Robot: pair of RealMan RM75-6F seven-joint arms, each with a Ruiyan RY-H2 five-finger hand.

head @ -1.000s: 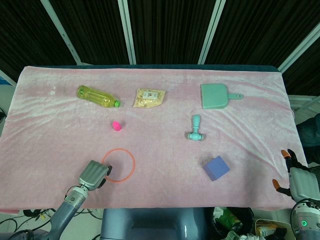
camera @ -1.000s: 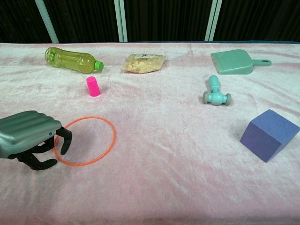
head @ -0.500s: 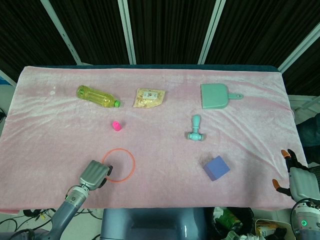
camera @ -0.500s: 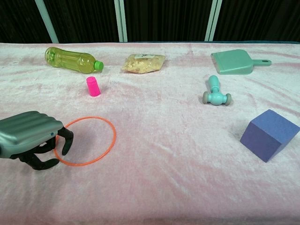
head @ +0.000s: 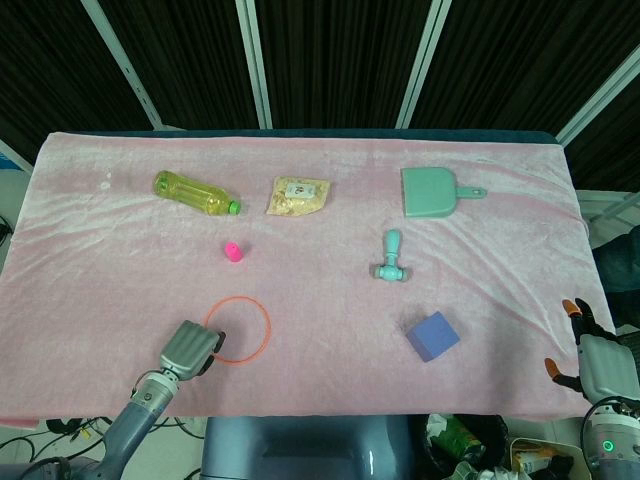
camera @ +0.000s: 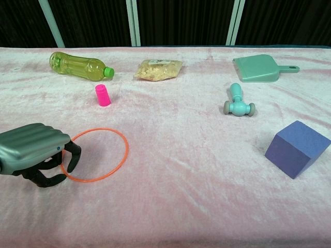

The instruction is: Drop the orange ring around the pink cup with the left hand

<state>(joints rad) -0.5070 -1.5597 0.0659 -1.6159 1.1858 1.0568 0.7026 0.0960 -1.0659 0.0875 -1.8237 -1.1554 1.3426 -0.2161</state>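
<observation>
Orange ring (camera: 96,155) (head: 238,331): thin hoop, bright orange, lying flat on the pink cloth-covered table (camera: 196,170), toward the front-left corner. Its left arc sits under the curled dark fingers of the left hand (camera: 36,154) (head: 187,348); whether the fingers actually clasp the hoop cannot be told.

Pink cup (camera: 102,95) (head: 232,251): small, magenta, cylindrical, standing upright in the chest view, with its open or closed end not discernible. Left half of the table, roughly midway between front and back edges. It stands behind the ring, clearly apart from it, outside the hoop.
</observation>
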